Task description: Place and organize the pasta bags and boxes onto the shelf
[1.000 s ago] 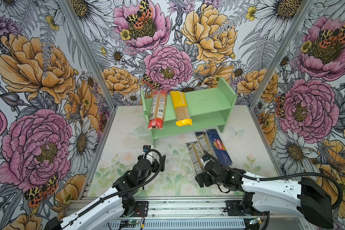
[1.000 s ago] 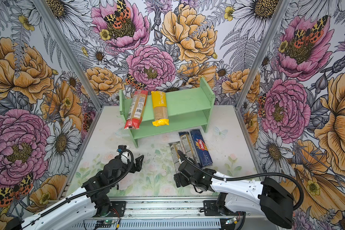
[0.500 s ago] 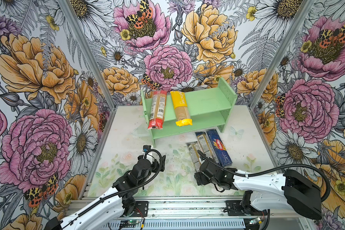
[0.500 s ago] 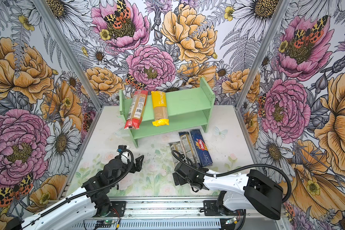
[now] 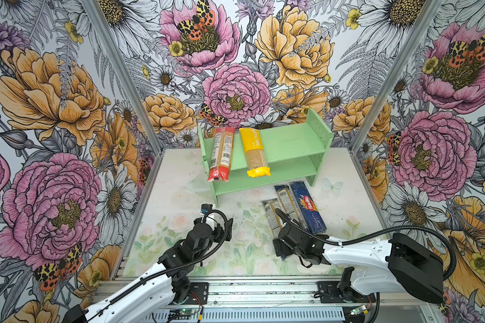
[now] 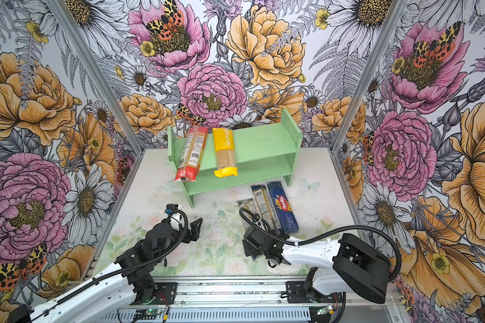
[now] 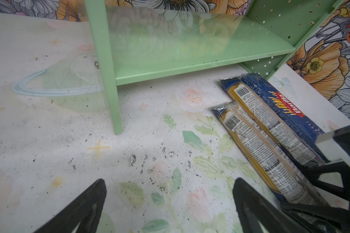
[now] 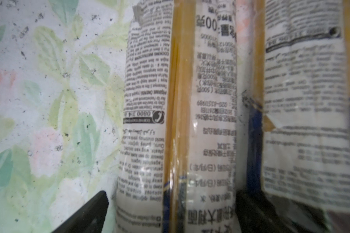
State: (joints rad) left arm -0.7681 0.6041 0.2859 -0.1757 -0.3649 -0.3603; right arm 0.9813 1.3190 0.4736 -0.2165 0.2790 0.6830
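Pasta bag point(image 8: 176, 121) btwn wide-open R fingers point(image 8: 89, 215)

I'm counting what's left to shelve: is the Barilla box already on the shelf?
No, the Barilla box lies on the table in front of the shelf.

**Mint-green two-tier wooden shelf** point(image 5: 291, 139)
- Top tier: the right half is bare. The left half is taken by a red-ended clear bag point(image 5: 221, 153) and a yellow bag point(image 5: 254, 152), side by side, both overhanging the front edge.
- Lower tier point(image 7: 190, 50): bare, but roofed at the left by those overhanging ends.

**Surface** point(image 5: 179, 201)
- Open to the left of the shelf and in front of it.
- Front right is blocked by a dark blue Barilla box point(image 5: 308, 208), a blue-ended clear bag point(image 5: 287, 200) and a second blue-ended clear bag point(image 5: 270, 214), lying close side by side.
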